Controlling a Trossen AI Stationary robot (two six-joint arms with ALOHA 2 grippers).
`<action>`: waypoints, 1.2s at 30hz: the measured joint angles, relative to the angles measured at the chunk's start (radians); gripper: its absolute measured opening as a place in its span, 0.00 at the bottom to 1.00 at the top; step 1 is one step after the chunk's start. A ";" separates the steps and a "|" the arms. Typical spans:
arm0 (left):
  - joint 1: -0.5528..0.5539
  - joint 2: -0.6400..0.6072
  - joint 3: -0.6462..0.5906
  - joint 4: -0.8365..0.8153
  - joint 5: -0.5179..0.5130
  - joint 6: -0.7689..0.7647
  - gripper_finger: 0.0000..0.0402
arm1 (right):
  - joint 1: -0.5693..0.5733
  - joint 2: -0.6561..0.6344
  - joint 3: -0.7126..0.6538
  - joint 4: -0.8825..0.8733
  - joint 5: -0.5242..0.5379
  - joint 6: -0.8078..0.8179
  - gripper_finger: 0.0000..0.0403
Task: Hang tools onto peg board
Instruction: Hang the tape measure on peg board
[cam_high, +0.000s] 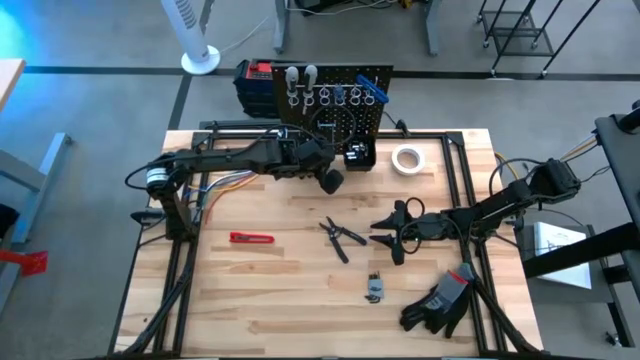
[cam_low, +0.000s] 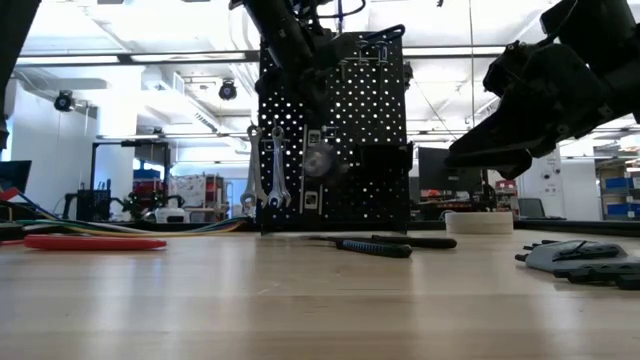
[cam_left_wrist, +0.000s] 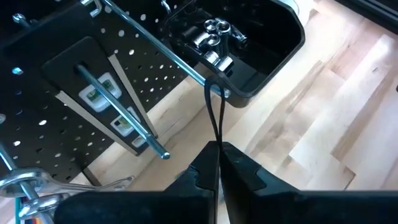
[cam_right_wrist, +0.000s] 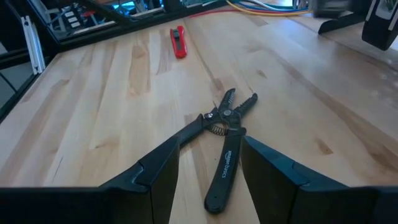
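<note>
Left gripper (cam_left_wrist: 217, 158), jaws pressed on a thin wire loop (cam_left_wrist: 214, 112), was at the peg board (cam_high: 335, 110); right gripper (cam_right_wrist: 208, 168) hung spread over pliers (cam_right_wrist: 224, 134).

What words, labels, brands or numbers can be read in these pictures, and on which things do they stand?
Pliers handle, between the open right hand fingers: white lettering, too blurred to read.
Peg board labels: white with green marks, too small to read.
Red tool: no text visible.
Black loop in the shut left hand: no text.
Nothing else shows writing.
</note>
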 joint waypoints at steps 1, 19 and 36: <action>0.000 0.000 0.000 0.001 0.000 0.000 0.00 | 0.000 0.000 0.000 0.000 0.000 0.000 0.41; -0.001 0.000 -0.001 0.017 0.000 0.019 0.00 | 0.000 0.000 0.000 -0.006 0.000 0.000 0.41; -0.019 0.001 0.000 0.003 0.000 0.018 0.00 | 0.000 0.001 0.000 -0.035 0.000 0.015 0.41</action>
